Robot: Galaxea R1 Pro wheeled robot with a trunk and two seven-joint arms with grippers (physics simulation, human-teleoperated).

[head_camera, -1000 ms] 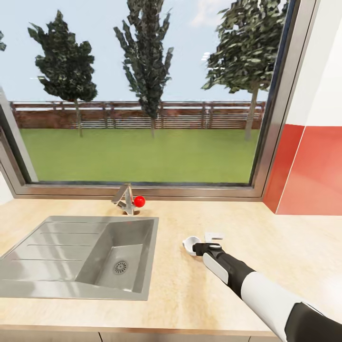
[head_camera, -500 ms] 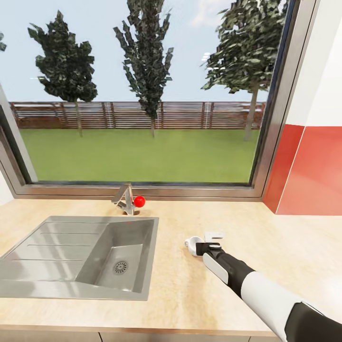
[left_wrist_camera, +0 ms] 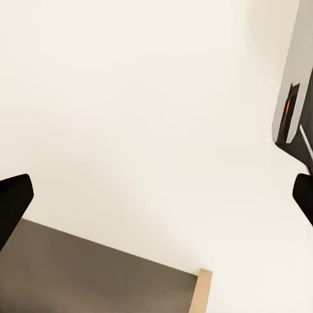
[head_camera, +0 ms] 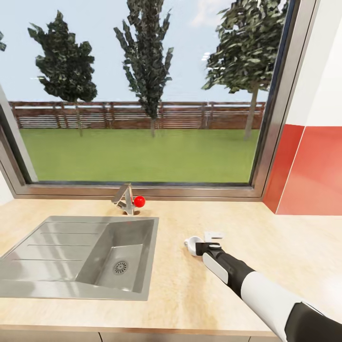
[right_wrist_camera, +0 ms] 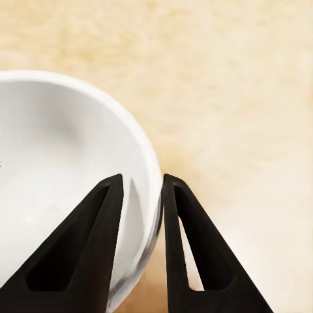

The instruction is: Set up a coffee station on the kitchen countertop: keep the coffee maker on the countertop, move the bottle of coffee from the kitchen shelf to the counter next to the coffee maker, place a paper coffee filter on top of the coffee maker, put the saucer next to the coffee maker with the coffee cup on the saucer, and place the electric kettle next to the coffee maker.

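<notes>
Much of the white dish is hidden behind the right gripper in the head view, so whether it is the saucer or the coffee cup is hard to tell there; the right wrist view shows a curved white rim pinched between the two black fingers, one inside the rim and one outside. It sits low over the kitchen countertop, just right of the steel sink. A small white item beside the gripper is too small to identify. The left gripper's fingertips show at the frame edges, spread wide apart, against a pale wall. Behind the sink stand a faucet, a large window and a red wall panel.
</notes>
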